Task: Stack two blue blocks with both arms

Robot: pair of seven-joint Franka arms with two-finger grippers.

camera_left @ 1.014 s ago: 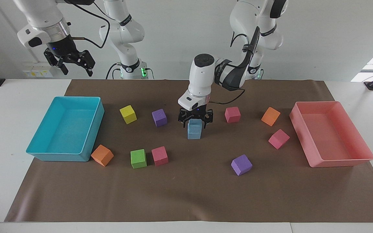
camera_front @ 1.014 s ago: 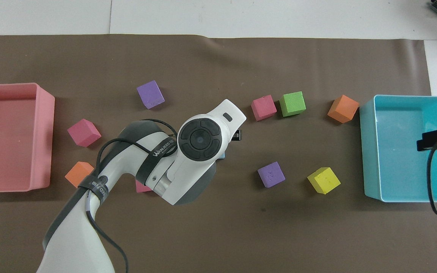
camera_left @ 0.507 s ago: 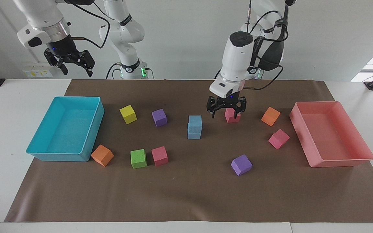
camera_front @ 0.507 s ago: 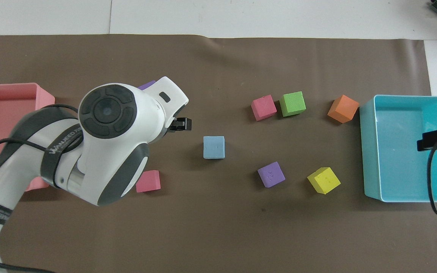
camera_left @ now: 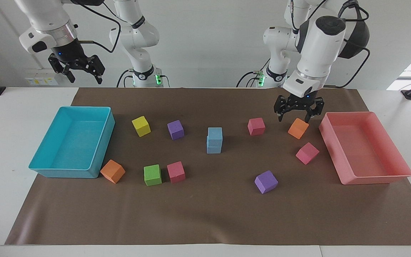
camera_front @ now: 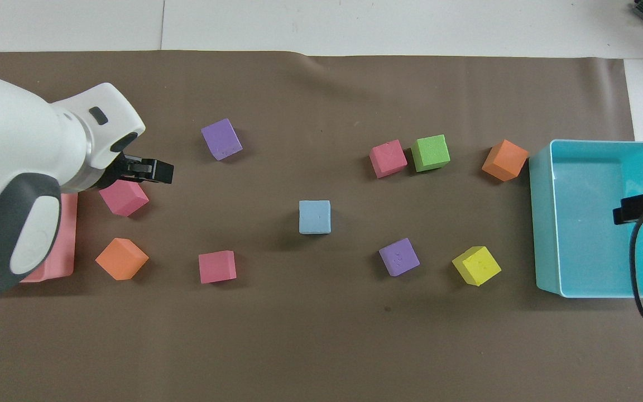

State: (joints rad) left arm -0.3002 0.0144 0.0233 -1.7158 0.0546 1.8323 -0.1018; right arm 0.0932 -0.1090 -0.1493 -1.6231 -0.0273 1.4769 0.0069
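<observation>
Now the left tool [camera_left: 299,115] hangs above the tabletop [camera_left: 205,214] near the pink cube [camera_left: 298,128] beside the pink tray [camera_left: 366,175], its fingers spread apart and holding nothing. The two blue blocks [camera_left: 214,140] stand stacked mid-mat, one on the other, untouched. The right tool [camera_left: 82,73] waits raised over the turquoise tray [camera_left: 62,171], fingers apart, empty.

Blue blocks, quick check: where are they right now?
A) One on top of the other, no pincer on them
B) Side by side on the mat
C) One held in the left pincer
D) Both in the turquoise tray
A: the two blue blocks stand stacked mid-mat in the facing view, while the left pincer, open, hangs near the pink block by the pink tray and the right pincer waits above the turquoise tray's end.
</observation>
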